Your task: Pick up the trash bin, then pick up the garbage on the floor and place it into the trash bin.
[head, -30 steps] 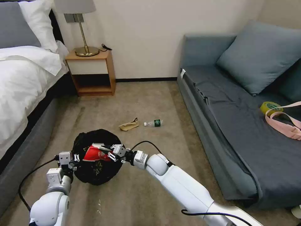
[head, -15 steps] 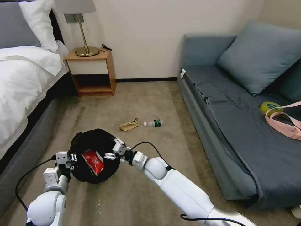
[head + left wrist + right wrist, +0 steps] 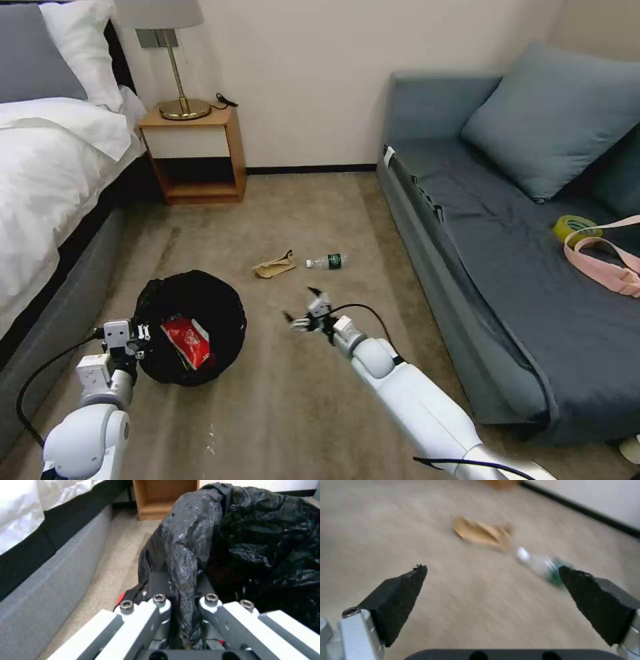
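The trash bin (image 3: 193, 303), lined with a crinkled black bag (image 3: 233, 530), hangs at lower left with my left gripper (image 3: 127, 337) shut on its rim (image 3: 181, 590). A red snack packet (image 3: 188, 340) lies inside it. On the carpet ahead lie a crumpled tan paper bag (image 3: 273, 266) (image 3: 481, 533) and a small clear bottle with a green label (image 3: 327, 261) (image 3: 541, 566). My right gripper (image 3: 303, 308) (image 3: 493, 602) hovers open and empty over the floor, short of both pieces.
A bed (image 3: 47, 173) bounds the left side and a grey sofa (image 3: 507, 267) the right. A wooden nightstand (image 3: 197, 157) with a lamp stands by the far wall. A yellow-green tape roll (image 3: 575, 229) and pink strap (image 3: 600, 263) lie on the sofa.
My right gripper let the red packet drop into the bin, then swung out right and forward, toward the bottle and paper bag. The left arm carried the bin slightly left.
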Robot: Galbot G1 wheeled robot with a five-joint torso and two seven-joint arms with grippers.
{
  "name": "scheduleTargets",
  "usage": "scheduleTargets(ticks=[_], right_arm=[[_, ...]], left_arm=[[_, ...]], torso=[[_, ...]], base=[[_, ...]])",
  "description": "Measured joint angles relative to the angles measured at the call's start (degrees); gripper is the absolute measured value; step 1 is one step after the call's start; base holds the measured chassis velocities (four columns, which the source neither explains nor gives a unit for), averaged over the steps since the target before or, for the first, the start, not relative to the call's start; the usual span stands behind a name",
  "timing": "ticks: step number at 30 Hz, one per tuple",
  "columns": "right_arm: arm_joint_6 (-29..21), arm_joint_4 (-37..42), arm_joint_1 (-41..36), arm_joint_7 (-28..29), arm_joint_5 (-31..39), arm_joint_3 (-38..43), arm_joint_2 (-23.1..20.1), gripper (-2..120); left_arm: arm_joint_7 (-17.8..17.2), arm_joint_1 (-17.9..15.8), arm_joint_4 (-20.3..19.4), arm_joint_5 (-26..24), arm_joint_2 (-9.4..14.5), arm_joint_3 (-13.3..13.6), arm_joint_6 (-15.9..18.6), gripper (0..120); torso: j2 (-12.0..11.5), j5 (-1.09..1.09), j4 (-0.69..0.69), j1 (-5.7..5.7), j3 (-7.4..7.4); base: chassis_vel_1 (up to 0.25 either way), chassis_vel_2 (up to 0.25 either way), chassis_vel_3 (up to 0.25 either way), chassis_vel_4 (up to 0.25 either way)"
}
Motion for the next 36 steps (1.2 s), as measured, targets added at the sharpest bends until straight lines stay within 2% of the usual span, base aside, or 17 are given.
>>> scheduleTargets(ticks=[11,24,36], right_arm=[[-3.0,-6.7,1.3,0.7,-1.3,5.7,2.1,100],[-1.6,-9.6,2.4,-0.9,-1.7,6.2,4.0,100],[-0.8,-10.5,2.8,-1.3,-1.9,6.0,5.2,100]], left_arm=[[0.0,0.2,1.0,-0.5,0.8,-0.2,-0.5,4],[0.2,-0.1,1.7,-0.2,0.4,0.2,-0.7,4],[0.4,-0.2,2.0,0.0,0.0,0.8,-0.9,4]], torso=[[0.0,0.00,0.01,0.00,0.00],[0.0,-0.01,0.01,0.00,0.00],[0.0,-0.02,0.00,0.00,0.00]], base=[[0.000,0.000,0.000,0.000],[-0.005,0.003,0.008,-0.004],[-0.149,0.149,0.152,-0.157]])
